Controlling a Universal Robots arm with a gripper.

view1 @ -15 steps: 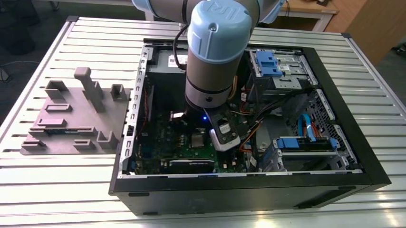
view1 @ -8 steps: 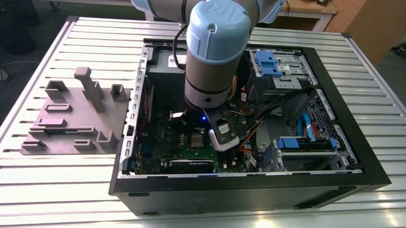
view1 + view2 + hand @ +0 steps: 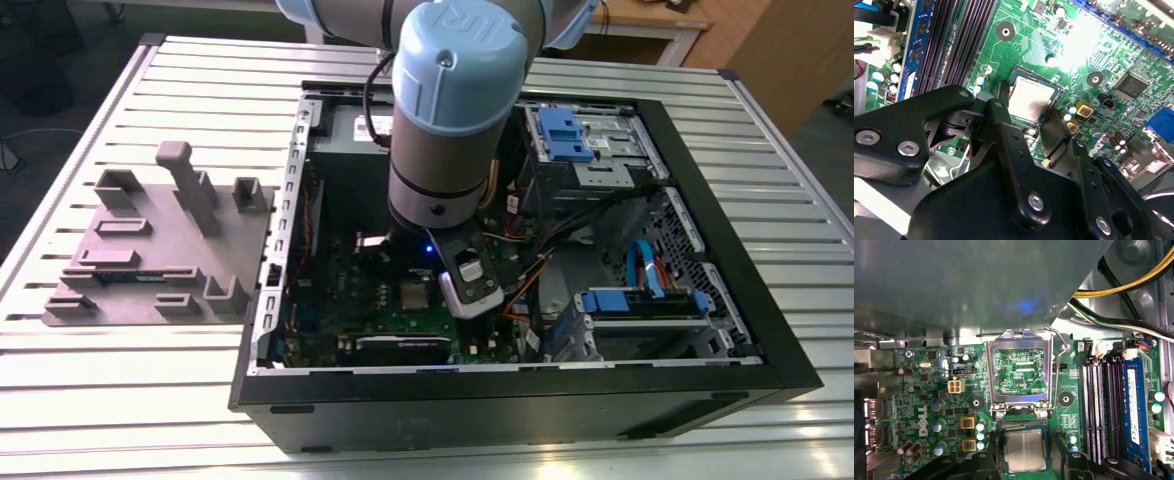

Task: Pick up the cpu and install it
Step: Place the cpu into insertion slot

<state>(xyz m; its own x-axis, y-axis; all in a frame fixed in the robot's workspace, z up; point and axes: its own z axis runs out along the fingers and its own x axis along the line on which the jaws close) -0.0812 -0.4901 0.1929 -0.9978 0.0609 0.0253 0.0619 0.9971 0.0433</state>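
The cpu (image 3: 1029, 98), a small square chip with a silvery top, lies flat in its socket on the green motherboard (image 3: 1104, 60) in both wrist views. It also appears as cpu (image 3: 1025, 450). My gripper (image 3: 1025, 116) hangs just above it, open, with one black finger (image 3: 999, 125) on each side and a narrow gap to the chip. The oblong metal socket frame (image 3: 1019, 340) is swung up and open beside the chip. In the exterior view the arm (image 3: 454, 120) reaches down into the open computer case (image 3: 534, 395).
Black memory slots (image 3: 1099, 405) run beside the socket. Cables (image 3: 1124, 270) and blue drive bays (image 3: 627, 300) crowd the exterior view's right half of the case. A grey fixture plate (image 3: 160, 250) with upright blocks stands on the slatted table (image 3: 134, 400) left of the case.
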